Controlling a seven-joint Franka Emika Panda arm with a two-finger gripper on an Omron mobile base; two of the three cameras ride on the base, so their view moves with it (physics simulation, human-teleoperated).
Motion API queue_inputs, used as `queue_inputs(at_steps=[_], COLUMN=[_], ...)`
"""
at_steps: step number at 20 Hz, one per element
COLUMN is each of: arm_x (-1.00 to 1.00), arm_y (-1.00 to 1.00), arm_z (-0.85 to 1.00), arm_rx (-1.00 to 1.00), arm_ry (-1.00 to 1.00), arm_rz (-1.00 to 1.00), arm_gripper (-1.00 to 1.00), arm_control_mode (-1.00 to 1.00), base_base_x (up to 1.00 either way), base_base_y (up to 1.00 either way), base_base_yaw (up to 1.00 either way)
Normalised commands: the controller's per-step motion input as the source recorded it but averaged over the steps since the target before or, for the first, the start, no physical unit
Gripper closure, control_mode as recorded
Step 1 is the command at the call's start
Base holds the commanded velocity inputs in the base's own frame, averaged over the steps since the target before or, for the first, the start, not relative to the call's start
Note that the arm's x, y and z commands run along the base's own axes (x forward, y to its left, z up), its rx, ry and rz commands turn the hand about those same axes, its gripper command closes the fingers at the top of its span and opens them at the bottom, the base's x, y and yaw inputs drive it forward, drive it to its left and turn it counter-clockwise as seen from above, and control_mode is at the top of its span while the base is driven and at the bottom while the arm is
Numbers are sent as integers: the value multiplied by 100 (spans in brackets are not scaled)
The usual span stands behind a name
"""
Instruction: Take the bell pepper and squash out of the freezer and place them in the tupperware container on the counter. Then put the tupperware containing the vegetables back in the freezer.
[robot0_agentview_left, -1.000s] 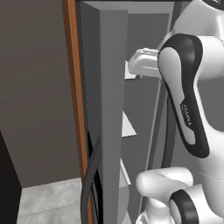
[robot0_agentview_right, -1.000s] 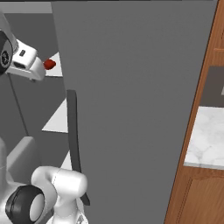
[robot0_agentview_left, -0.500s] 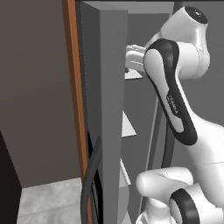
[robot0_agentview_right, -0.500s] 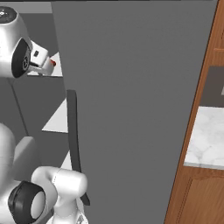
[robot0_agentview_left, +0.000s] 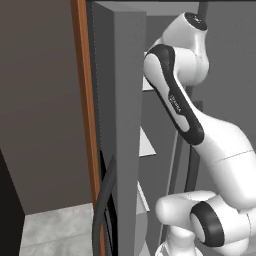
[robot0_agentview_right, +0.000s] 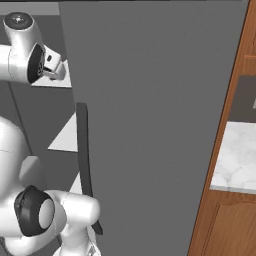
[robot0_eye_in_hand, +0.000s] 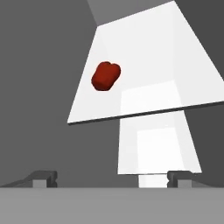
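Your end effector (robot0_eye_in_hand: 111, 177) stands wide, holding nothing, inside the freezer (robot0_agentview_left: 127, 75). The bell pepper (robot0_eye_in_hand: 106, 76) lies on a white shelf (robot0_eye_in_hand: 144, 70), well apart.

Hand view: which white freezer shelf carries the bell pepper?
The upper shelf; the bell pepper lies near its left side. The shelf below looks bare.

Arm (robot0_agentview_left: 200, 135): glossy white rounded shells, black bands at the joints. Small pale lettering runs along the black forearm band, unreadable. Round white cap with a dark centre disc tops the upper joint. White wrist block carries small dark fittings at 3 o'clock. Fingertips (robot0_eye_in_hand: 43, 177): small, dark grey, blocky.
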Motion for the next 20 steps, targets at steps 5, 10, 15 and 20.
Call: queue_inputs(at_steps=[5,10,15,20], arm_x=[60,44,46,51], arm_y=[15,15,12,7], arm_z=[-17,-25,-24,-19], arm_rx=[0,0,0,0], arm_ry=[0,0,0,0], arm_rz=[0,0,0,0], arm_gripper=[-100,-100,-100,-100], arm_control_mode=[-100,-100,-100,-100], base_base_x=[0,0,0,0], base_base_y=[0,0,0,0], base_base_yaw=[0,0,0,0])
